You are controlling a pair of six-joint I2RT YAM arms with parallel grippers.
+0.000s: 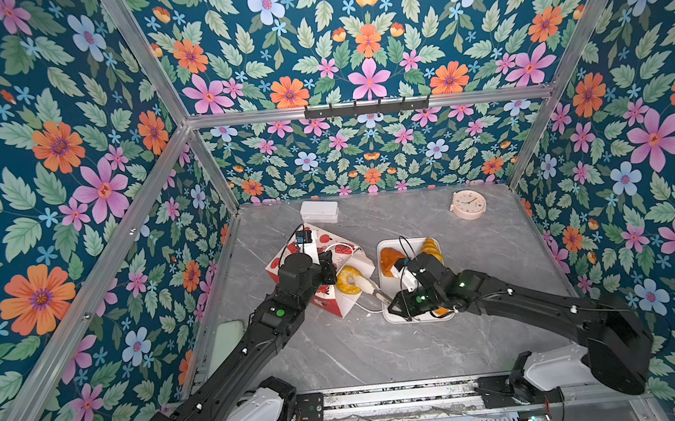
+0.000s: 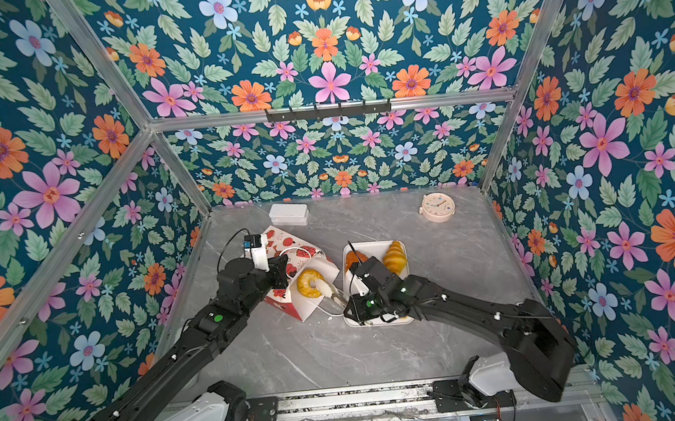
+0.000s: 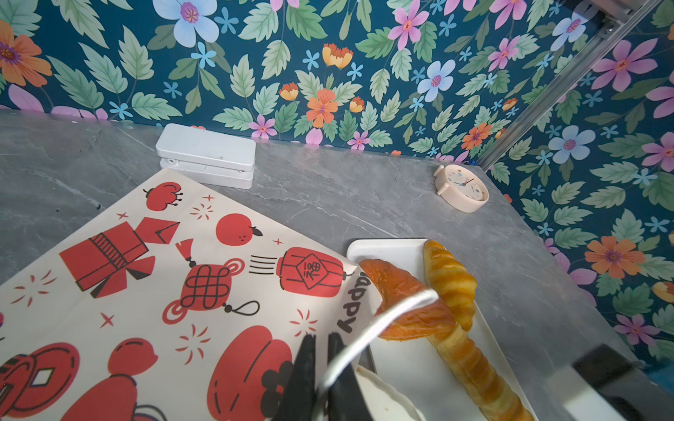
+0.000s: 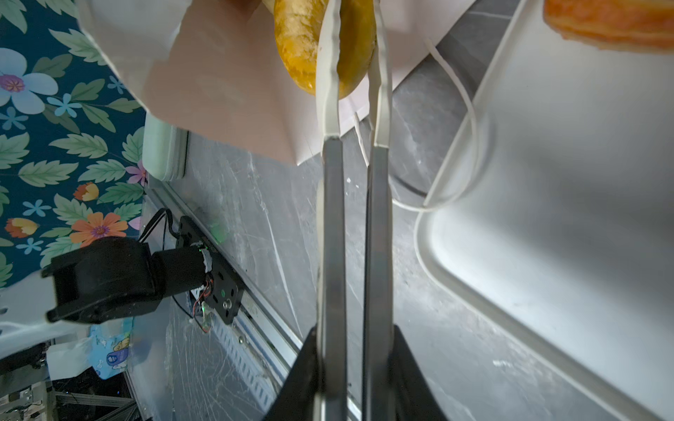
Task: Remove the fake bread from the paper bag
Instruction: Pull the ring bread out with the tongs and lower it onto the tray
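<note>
Right gripper (image 4: 352,350) clenches tongs (image 4: 333,218) pinching the doughnut (image 4: 291,47); left gripper (image 3: 321,339) clenches the paper bag (image 3: 182,273). Grey marble desk (image 1: 381,349), floral walls (image 1: 355,51); the bag, at the tray's (image 3: 386,251) nine o'clock, reads "appy".

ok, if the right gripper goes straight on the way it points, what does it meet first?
The ring doughnut: the tongs held in the right gripper pinch it now. Straight on, the paper bag and its white inside probably come next, though depth is hard to judge.
</note>
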